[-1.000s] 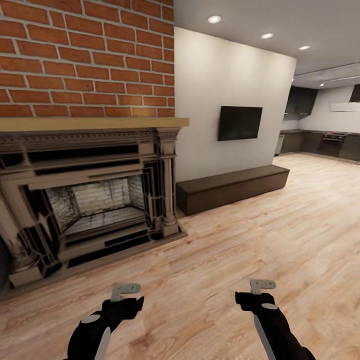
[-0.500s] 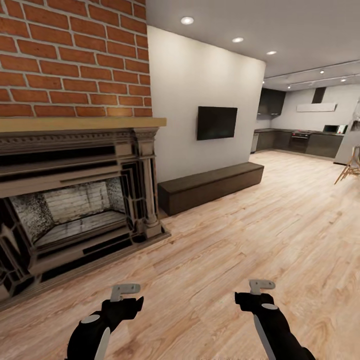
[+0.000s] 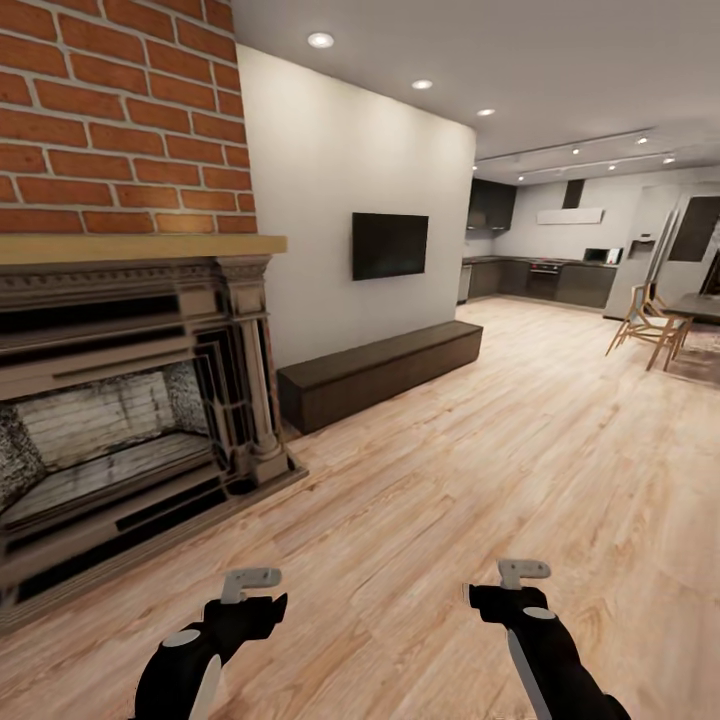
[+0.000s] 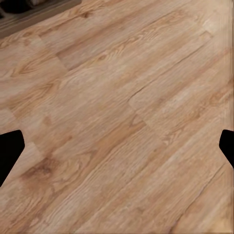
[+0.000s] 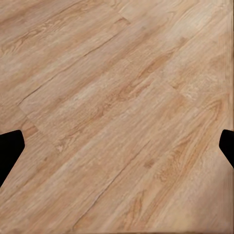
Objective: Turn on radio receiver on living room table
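In transit: no radio receiver or coffee table in frame, so the job now is finding them.

Judgement: keep the base turning slowly with arms tucked until the table appears. Head view gives the brick fireplace, wall TV, low dark bench and wooden chairs. Wrist views add just wood floor; left gripper and right gripper have fingertips wide apart, nothing held.

1 brick fireplace, 1 wall TV, 1 low bench, 2 grippers: left gripper & right gripper, approx. 2 wooden chairs mid right of frame.
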Motion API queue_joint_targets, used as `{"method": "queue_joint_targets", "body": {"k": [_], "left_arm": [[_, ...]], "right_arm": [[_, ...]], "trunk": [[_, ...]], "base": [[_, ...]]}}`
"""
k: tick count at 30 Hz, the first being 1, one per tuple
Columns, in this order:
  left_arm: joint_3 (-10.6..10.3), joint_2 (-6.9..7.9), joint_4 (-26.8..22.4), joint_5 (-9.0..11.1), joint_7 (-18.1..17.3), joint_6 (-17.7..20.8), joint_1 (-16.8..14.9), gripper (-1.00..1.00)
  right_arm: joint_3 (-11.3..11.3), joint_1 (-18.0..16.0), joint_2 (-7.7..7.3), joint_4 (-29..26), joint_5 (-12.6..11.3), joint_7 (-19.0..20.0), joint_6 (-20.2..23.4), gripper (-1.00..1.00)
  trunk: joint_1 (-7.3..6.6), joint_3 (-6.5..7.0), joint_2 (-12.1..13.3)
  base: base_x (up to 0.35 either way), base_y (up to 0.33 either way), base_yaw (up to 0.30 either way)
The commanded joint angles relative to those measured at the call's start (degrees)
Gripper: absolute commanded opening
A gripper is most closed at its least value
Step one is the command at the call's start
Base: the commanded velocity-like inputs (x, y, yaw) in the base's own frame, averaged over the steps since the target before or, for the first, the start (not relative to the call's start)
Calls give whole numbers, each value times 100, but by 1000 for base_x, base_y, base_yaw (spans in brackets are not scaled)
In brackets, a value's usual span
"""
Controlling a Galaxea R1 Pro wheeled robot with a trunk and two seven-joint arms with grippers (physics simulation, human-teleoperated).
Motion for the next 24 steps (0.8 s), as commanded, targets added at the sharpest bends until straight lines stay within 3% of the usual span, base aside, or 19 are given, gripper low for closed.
{"method": "queue_joint_targets", "body": {"k": [1,5,12,24], "left_arm": [[0,-2,0,4,1,0,0,100],[0,-4,8,-1,2,0,0,100],[-1,2,10,-2,2,0,-3,100],[0,4,8,-2,2,0,-3,100]], "right_arm": [[0,0,0,0,2,0,0,100],[0,0,0,0,10,275,0,100],[0,0,0,0,12,357,1,100],[-4,0,0,0,29,332,0,100]], "trunk": [[0,0,0],[0,0,0],[0,0,0],[0,0,0]], "base": [[0,0,-266],[0,0,-266],[24,0,-266],[300,0,-266]]}}
